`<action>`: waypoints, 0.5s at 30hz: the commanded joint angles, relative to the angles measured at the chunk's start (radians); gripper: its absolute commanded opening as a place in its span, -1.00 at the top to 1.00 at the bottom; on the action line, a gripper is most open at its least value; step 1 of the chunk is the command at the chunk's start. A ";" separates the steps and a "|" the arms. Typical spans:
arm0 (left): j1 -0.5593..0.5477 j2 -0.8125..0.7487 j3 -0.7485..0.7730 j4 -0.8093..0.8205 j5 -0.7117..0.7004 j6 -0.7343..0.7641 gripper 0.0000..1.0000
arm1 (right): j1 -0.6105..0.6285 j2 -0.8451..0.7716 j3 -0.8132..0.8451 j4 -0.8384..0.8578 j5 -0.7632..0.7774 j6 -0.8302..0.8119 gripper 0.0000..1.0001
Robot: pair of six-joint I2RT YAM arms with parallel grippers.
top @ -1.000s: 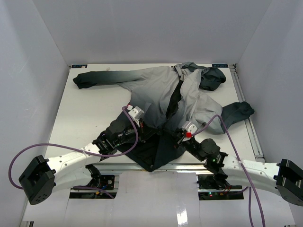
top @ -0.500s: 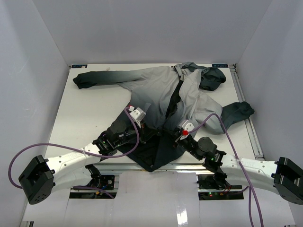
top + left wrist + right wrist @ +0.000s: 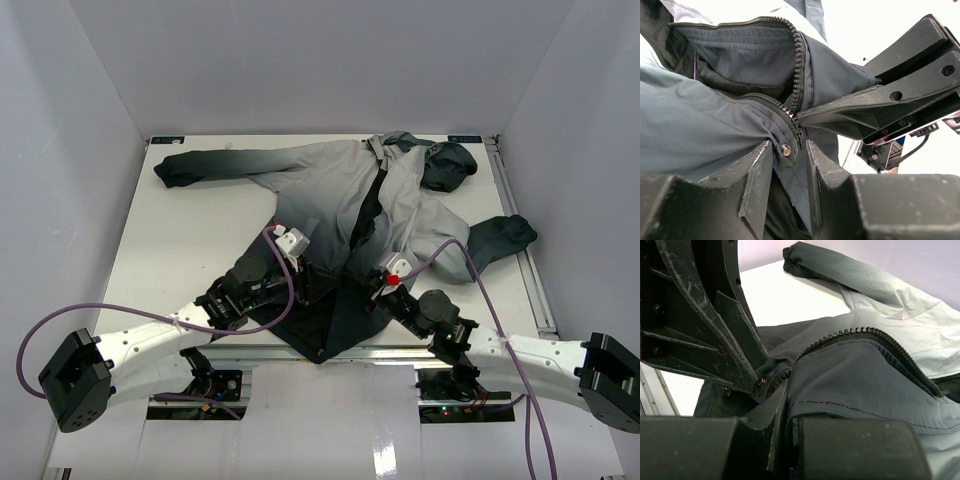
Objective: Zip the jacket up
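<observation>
The jacket (image 3: 330, 180) lies spread on the white table (image 3: 190, 240), hood at the far right, dark hem at the near edge, front zipper open. My left gripper (image 3: 316, 283) is opening at the left hem corner beside a metal snap (image 3: 785, 148), where the zipper teeth (image 3: 799, 65) end. My right gripper (image 3: 369, 294) is shut on the right hem flap (image 3: 860, 370); fabric drapes over one finger. The two grippers nearly touch at the zipper's bottom end. The right gripper's fingers (image 3: 880, 102) show in the left wrist view, and the left gripper's fingers (image 3: 705, 315) show in the right wrist view.
White walls enclose the table on three sides. One sleeve (image 3: 185, 168) reaches to the far left, the other sleeve (image 3: 500, 235) to the right edge by a metal rail (image 3: 520, 220). Purple cables (image 3: 60, 325) loop off both arms.
My right gripper has moved a little left and away from me, toward the left gripper, carrying its hem flap. The left gripper has shifted slightly right. Both hem corners are closer together.
</observation>
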State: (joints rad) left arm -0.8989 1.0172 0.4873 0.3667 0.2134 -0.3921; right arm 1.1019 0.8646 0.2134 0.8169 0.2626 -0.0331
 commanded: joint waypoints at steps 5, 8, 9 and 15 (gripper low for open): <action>-0.009 0.002 0.036 0.016 0.063 0.004 0.12 | 0.004 -0.013 0.023 0.086 -0.004 0.007 0.84; -0.009 0.015 0.040 0.013 0.072 0.008 0.21 | 0.004 -0.017 0.023 0.087 -0.010 0.010 0.84; -0.009 0.016 0.039 0.016 0.074 0.010 0.27 | 0.005 -0.019 0.023 0.087 -0.011 0.010 0.85; -0.009 0.009 0.027 0.045 0.110 0.017 0.92 | 0.005 -0.022 0.028 0.075 -0.015 0.020 0.85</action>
State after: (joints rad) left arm -0.8986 1.0393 0.4873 0.3674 0.2459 -0.3786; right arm 1.1015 0.8600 0.2134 0.8164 0.2596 -0.0284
